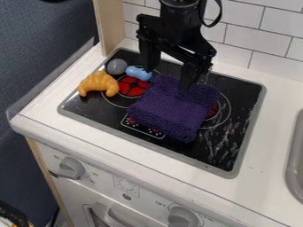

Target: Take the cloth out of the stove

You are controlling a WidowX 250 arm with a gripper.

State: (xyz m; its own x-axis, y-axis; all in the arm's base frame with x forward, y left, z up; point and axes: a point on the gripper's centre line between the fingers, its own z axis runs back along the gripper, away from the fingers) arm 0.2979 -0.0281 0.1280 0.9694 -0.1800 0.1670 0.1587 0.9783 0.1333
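Observation:
The gripper [168, 73] hangs over the back part of the stove, its two fingers spread apart and open. Beneath it a folded purple cloth [172, 111] lies on the middle of the black stove top [231, 142], covering part of the red burner on the right. One finger tip is at the cloth's back edge, and whether it touches the cloth I cannot tell. The other finger stands higher, to the left, above the blue toy.
Left of the cloth are an orange croissant [99, 84], a grey round object [116, 67] and a small blue toy [138, 73]. A tiled wall [272, 44] rises behind the stove, and a sink rim [293, 166] shows at the right edge.

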